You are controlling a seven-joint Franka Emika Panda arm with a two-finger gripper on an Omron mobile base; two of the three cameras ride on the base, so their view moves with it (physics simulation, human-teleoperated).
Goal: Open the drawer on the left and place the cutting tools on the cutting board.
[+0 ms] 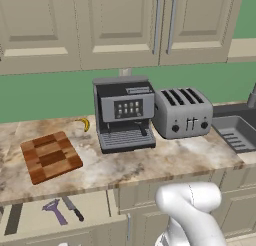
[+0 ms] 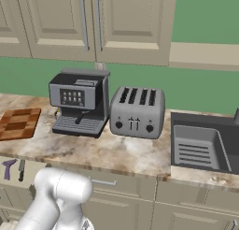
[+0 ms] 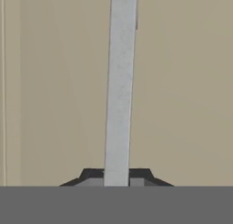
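At the lower left of the left base view, the wide beige drawer stands open below the checkered wooden cutting board; inside lies the small purple forked cutting tool beside a black-handled knife. In the hand view the gripper is clamped on the silver bar handle.

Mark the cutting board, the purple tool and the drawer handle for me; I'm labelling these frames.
cutting board [image 1: 51,156]: left base view, middle of its checkered top.
purple tool [image 1: 55,212]: left base view, its shaft, inside the open drawer.
drawer handle [image 3: 119,95]: hand view, middle of the silver bar.
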